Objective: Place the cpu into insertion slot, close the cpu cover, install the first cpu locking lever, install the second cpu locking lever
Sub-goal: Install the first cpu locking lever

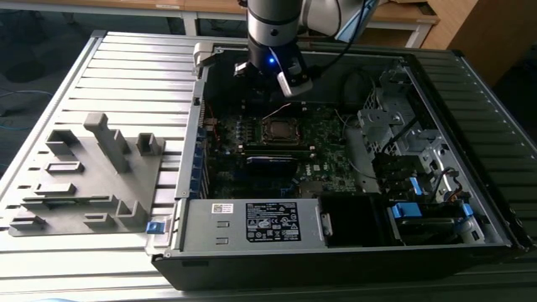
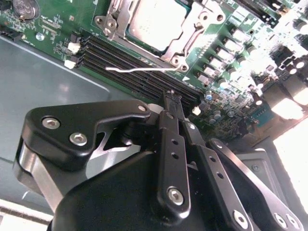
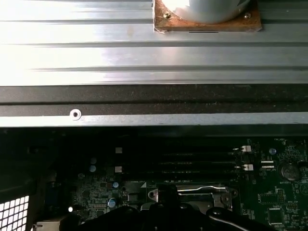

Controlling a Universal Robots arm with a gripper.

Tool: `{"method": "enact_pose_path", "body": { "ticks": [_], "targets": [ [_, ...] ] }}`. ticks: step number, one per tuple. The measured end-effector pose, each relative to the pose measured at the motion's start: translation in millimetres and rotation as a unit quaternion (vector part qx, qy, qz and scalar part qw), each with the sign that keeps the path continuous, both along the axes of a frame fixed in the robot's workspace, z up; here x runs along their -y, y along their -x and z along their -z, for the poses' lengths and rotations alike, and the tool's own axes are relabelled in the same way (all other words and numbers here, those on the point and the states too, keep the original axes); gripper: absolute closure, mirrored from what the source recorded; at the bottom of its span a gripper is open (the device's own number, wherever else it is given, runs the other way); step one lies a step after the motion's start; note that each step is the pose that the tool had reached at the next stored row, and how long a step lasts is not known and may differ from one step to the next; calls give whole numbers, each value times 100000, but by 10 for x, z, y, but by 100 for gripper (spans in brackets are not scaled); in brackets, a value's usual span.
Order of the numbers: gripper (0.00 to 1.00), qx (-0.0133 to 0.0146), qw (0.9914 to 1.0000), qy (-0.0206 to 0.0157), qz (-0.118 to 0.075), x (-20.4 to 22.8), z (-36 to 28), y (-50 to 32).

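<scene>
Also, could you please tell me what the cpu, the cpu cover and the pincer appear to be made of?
The cpu: dull silver-grey metal top, going by its matte sheen. The cpu cover: thin bright metal, probably steel, with glints at its edges. The pincer: black matte finish with bright screw heads; metal or hard plastic, I cannot tell.

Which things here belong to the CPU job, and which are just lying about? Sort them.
Job in hand:
cpu
cpu cover
locking lever
gripper

Lying about:
memory slots
grey fixture plate
power supply
</scene>
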State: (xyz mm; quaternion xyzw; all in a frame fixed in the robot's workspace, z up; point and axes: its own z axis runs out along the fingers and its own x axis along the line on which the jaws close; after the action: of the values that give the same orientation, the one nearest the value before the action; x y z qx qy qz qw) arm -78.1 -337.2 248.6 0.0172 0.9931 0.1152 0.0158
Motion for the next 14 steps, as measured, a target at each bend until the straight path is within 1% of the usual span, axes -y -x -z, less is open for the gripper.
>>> {"method": "enact_pose_path", "body": {
  "ticks": [4,14],
  "targets": [
    [89,0,100000,33,-9,0,29,-7],
    [89,2,100000,32,1,-17,55,-79]
  ]
}}
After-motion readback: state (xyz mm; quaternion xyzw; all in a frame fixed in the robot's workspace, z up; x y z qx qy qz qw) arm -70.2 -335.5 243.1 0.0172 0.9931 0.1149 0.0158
